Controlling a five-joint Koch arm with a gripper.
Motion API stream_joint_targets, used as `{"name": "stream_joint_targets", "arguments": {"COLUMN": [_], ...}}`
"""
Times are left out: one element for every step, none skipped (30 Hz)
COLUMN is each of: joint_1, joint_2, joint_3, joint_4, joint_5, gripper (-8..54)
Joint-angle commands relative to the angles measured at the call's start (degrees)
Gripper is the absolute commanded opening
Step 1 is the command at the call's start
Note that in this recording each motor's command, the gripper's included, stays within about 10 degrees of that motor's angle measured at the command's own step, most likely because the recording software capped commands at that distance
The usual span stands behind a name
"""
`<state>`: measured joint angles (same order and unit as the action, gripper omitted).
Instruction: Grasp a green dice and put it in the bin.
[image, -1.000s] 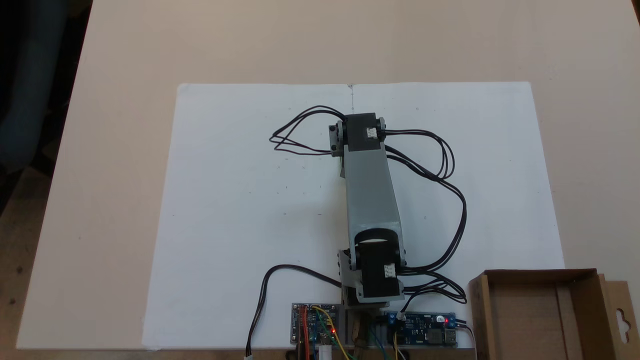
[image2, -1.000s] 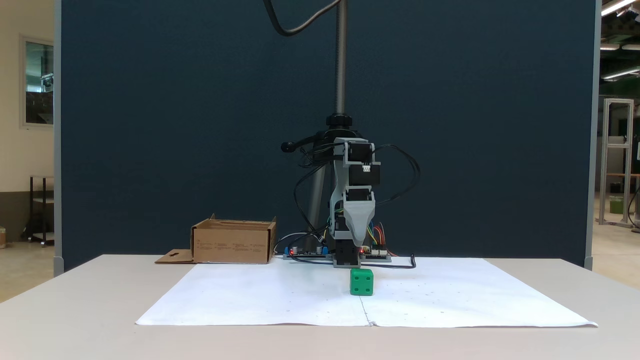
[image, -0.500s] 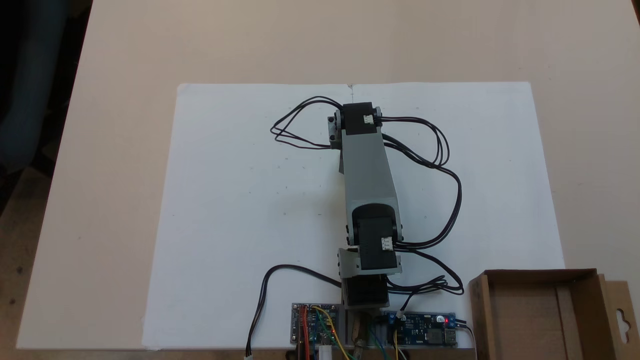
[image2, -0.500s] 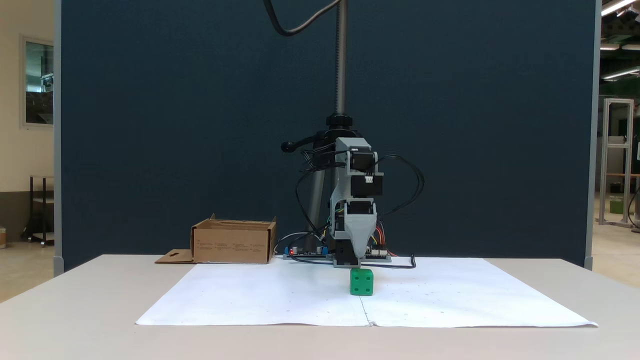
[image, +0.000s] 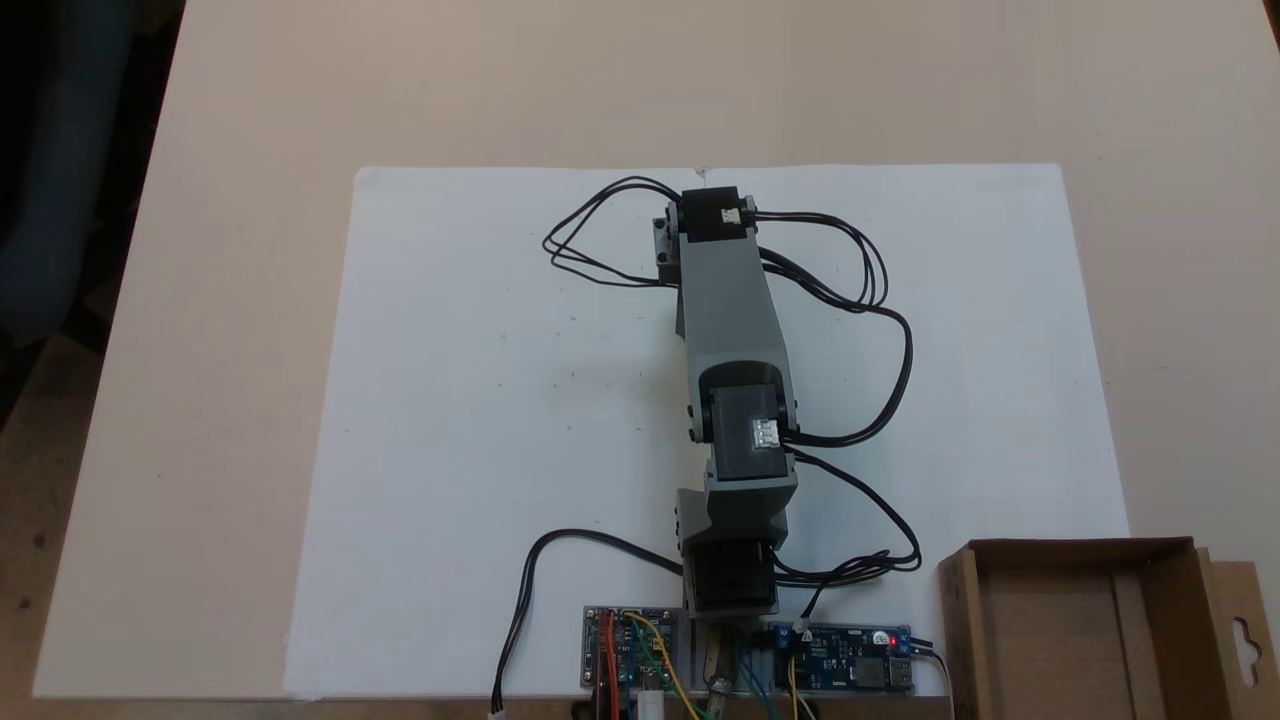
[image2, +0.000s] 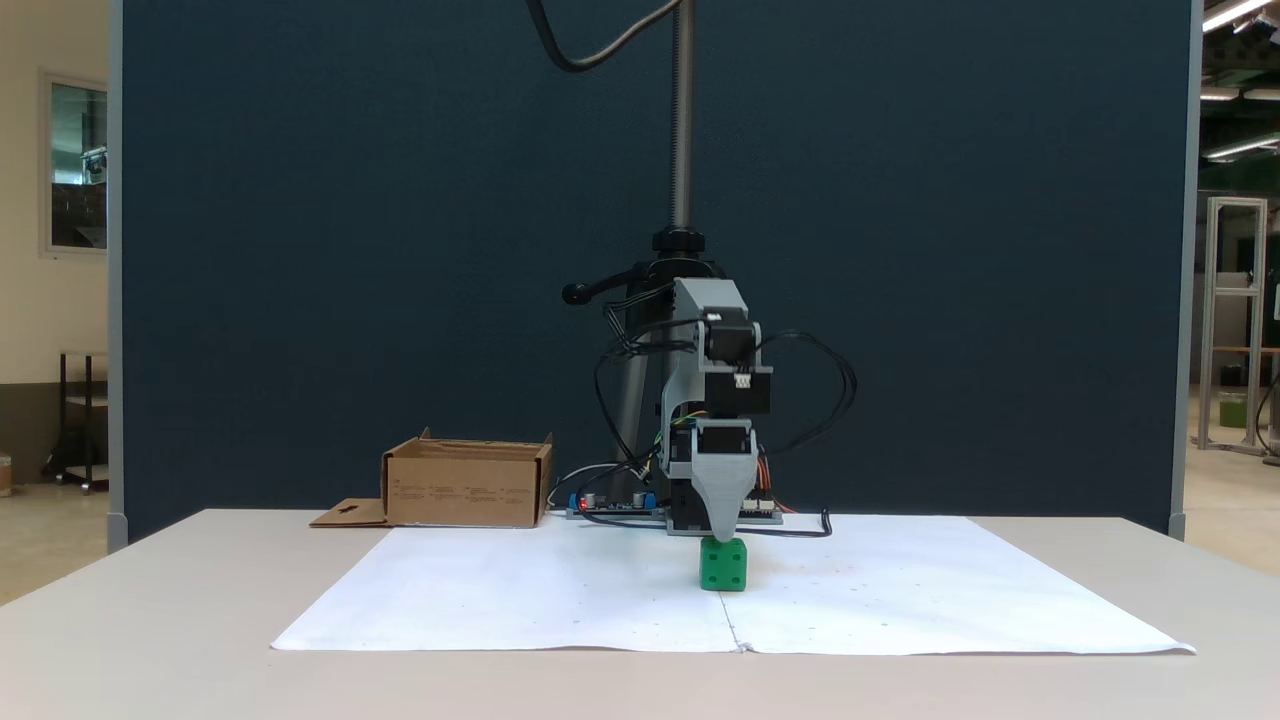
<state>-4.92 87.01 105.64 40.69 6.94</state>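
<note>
In a fixed view, the bin sits at about nine o'clock from the arm's base, partly on a corner of the white paper, its slotted flap lying flat on its left. Near the middle, the dice rests on the paper at about six o'clock from the base. The hand points down at a slant, its tip seemingly just touching the dice's top; only one tip shows, so I cannot tell its spread.
</note>
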Motion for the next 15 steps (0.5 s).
{"name": "stream_joint_targets", "arguments": {"joint_1": [-0.44, -0.44, -0.44, -0.44, -0.44, -0.44, -0.35, -0.35, -0.26, -0.26, -0.26, -0.26, -0.35, -0.26, -0.35], "joint_2": [0.62, 0.18, -0.09, -0.44, -0.88, -1.14, -1.49, -1.67, -1.85, -2.29, -2.55, -2.9, -3.34, -3.78, -4.04], "joint_3": [-1.93, -1.93, -1.93, -1.93, -1.93, -1.93, -1.93, -1.93, -1.93, -1.93, -1.93, -1.93, -1.93, -1.93, -1.93], "joint_4": [-2.46, -2.64, -2.64, -2.64, -2.64, -2.64, -2.64, -2.64, -2.64, -2.64, -2.72, -2.9, -3.08, -3.25, -3.52], "joint_5": [4.04, 4.04, 4.04, 4.04, 4.13, 4.22, 4.39, 4.39, 4.39, 4.39, 4.39, 4.39, 4.39, 4.39, 4.39], "gripper": [43.0, 43.0, 43.0, 42.9, 42.9, 42.9, 42.9, 42.9, 42.9, 42.9, 42.9, 42.9, 42.9, 42.9, 42.9]}}
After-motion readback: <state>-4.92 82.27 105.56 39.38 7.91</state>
